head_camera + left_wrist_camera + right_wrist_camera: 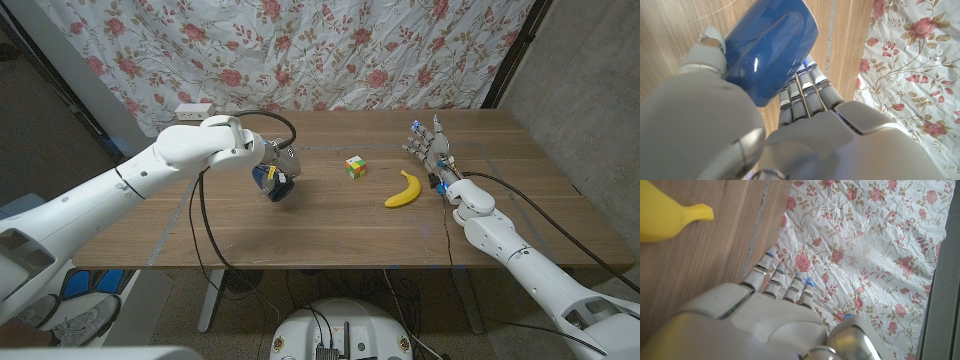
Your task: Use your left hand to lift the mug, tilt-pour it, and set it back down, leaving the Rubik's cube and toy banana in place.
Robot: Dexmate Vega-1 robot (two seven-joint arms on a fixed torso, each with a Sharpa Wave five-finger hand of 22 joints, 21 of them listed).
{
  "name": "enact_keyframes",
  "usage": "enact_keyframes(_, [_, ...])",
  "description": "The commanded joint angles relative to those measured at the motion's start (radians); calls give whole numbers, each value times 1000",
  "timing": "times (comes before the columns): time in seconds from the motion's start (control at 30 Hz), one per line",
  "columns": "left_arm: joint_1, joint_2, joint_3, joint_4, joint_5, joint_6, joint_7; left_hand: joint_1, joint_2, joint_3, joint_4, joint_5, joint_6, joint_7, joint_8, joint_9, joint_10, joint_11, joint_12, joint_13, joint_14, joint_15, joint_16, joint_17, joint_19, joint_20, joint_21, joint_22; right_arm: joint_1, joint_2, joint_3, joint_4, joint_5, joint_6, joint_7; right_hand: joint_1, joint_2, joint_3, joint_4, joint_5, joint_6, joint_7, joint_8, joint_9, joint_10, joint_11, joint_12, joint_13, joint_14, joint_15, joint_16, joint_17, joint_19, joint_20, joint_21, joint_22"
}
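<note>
One left robot hand grips the tilted blue mug above the table, fingers wrapped around it.

Glossy blue mug; matt wooden table; crumpled floral cloth.

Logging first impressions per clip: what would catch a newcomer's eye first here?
The left hand holding a blue mug tilted above the table's middle. To its right, a Rubik's cube and a yellow toy banana lie on the wood, with the right hand open beside the banana, before a rose-print curtain.
</note>
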Motion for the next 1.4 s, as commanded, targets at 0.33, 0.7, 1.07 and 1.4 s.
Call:
enact_keyframes(0.33, [41, 16, -39, -16, -13, 45, 28, 142, 290, 17, 7, 4, 99, -54, 233, 1, 159, -145, 15, 239, 32, -159, -3, 26, 8, 5, 11, 1, 0, 0, 0, 0, 0, 0, 0, 2, 9, 2, 7, 4, 0, -6, 4, 2, 6, 0, 4, 4, 5, -51, 5, 2, 4, 1, 6, 5])
enact_keyframes(0.7, [73, 21, -89, -8, -112, 109, 71, 143, 290, 18, 5, 3, 106, -57, 239, -1, 164, -146, 17, 244, 41, -163, -3, 29, 13, 1, 14, 1, 0, 0, 0, -1, 0, -1, 0, 2, 10, 2, 7, 4, -1, -6, 4, 2, 7, 0, 5, 4, 4, -50, 5, 2, 4, 0, 6, 5])
enact_keyframes(1.07, [122, 47, -130, -12, -221, 181, 106, 148, 292, 21, 1, 3, 106, -61, 242, -2, 165, -147, 18, 249, 41, -164, -5, 33, 13, 0, 16, 1, -1, -1, 0, -2, 0, -1, -1, 2, 10, 2, 7, 4, -1, -6, 4, 2, 7, 0, 5, 4, 4, -51, 5, 2, 4, 0, 6, 5])
enact_keyframes(1.4, [188, 74, -185, -28, -323, 260, 183, 147, 291, 20, 2, 2, 110, -63, 246, -3, 167, -150, 19, 252, 44, -167, -6, 36, 13, -1, 17, 1, -1, -1, 0, -2, 0, -1, -1, 2, 10, 2, 7, 4, -1, -6, 4, 2, 7, 0, 5, 4, 6, -51, 6, 2, 4, 0, 6, 5])
